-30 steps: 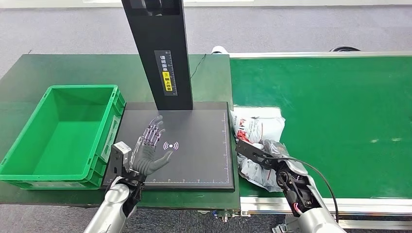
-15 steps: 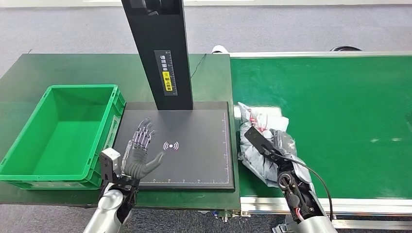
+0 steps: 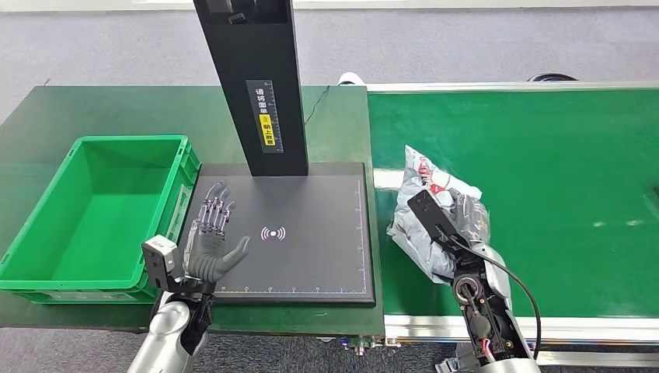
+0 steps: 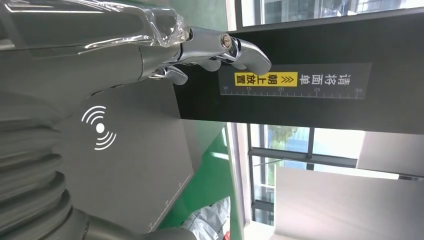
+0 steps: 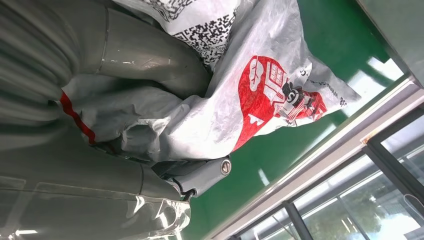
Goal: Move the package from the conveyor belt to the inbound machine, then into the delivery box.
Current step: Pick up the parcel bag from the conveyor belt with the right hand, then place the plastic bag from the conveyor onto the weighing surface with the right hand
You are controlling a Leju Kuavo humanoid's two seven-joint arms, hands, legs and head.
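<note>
Right hand [image 3: 457, 227] has its fingers wrapped around the package [image 3: 429, 203], a crumpled grey-and-white plastic mailer with red print; in the right wrist view the thumb and fingers [image 5: 150, 65] press into the bag's folds, so the grip looks firm. Over the last second the package has come up off the conveyor belt [image 3: 544, 155]: a second ago it lay flat by the belt's near-left edge, and now it stands bunched and tilted in the hand, its top pointing toward 12 o'clock, hanging over the green belt just beside the inbound machine [image 3: 311, 225]. By that reading the pick-up is done and the carry toward the scanning plate, which lies at 9 o'clock from the package, is the step in hand; the package has not yet crossed the plate's edge. The right forearm rises from the lower edge of the head view, angled toward 11 o'clock. Left hand [image 3: 211, 241] holds nothing, its fingers spread and pointing to 12 o'clock above the plate's left part; it has drawn back toward 7 o'clock, nearer the delivery box [image 3: 47, 233], which sits open on the table [image 3: 93, 109].
</note>
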